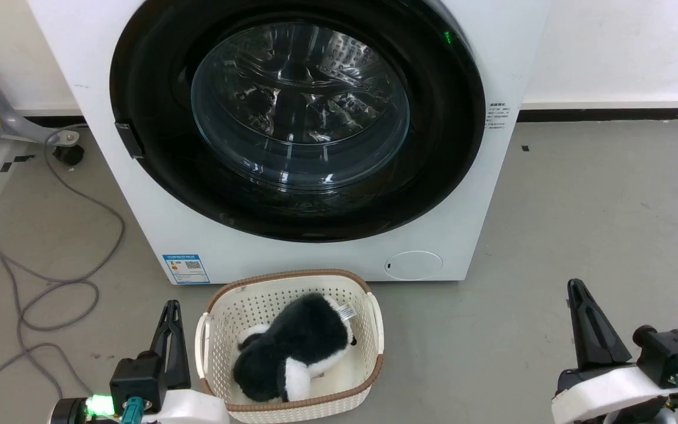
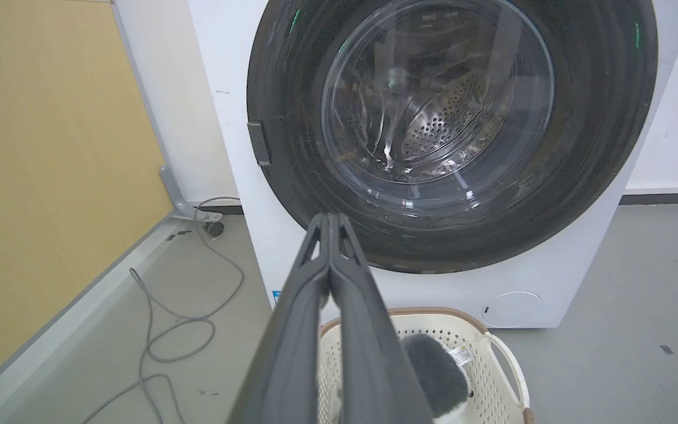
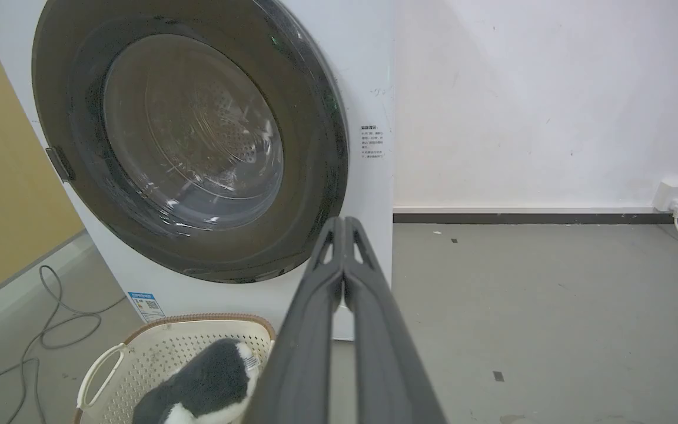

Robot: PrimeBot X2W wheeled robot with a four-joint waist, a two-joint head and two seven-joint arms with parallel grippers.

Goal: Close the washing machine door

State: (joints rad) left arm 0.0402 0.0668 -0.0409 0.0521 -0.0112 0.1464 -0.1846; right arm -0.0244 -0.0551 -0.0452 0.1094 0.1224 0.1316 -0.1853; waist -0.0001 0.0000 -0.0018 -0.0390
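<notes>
A: Pincers?
B: Left pincer and right pincer are both pressed together, empty, well short of the washing machine.
A: And the door?
B: The washing machine door looks flush against the machine's front. Closing seems done, nothing left.

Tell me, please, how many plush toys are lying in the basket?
1. A black-and-white plush toy lies in the cream basket on the floor, just in front of the washing machine. Something smaller could be hidden underneath it.
</notes>
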